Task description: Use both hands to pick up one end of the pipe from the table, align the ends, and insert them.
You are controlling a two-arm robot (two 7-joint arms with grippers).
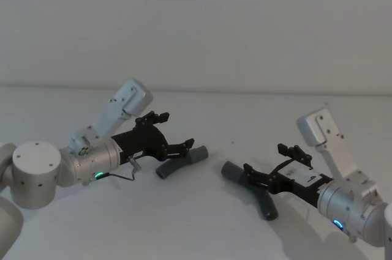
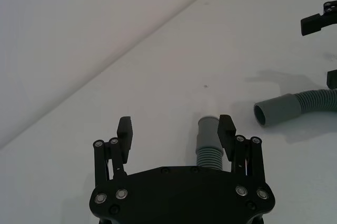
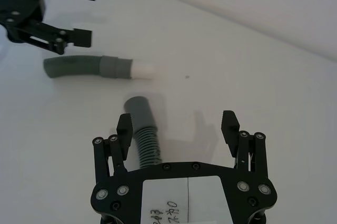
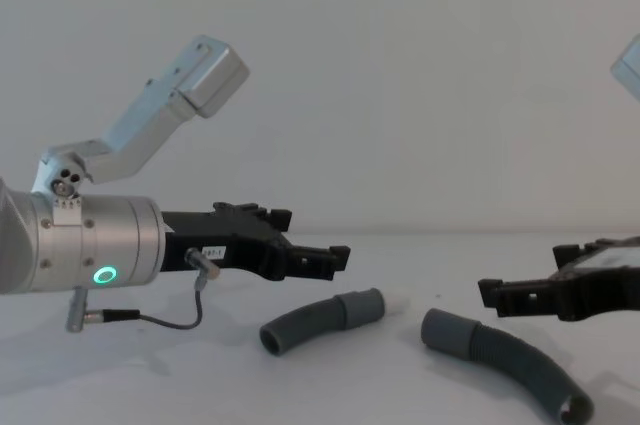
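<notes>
On pale grey-white flat table (image 1: 202, 229): short dark-grey ribbed hose piece (image 1: 180, 162) and longer dark-grey ribbed hose piece (image 1: 232, 172) lie with cuffs facing, near but apart. Black left gripper (image 1: 176, 130) above the short piece, jaws apart, empty. Black right gripper (image 1: 266, 159) above the longer piece, jaws apart, empty.

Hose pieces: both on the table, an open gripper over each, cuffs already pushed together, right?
Not together: the head view shows the short hose piece and long hose piece lying apart on the table, bare surface between them. The left gripper and right gripper are open, one over each.
</notes>
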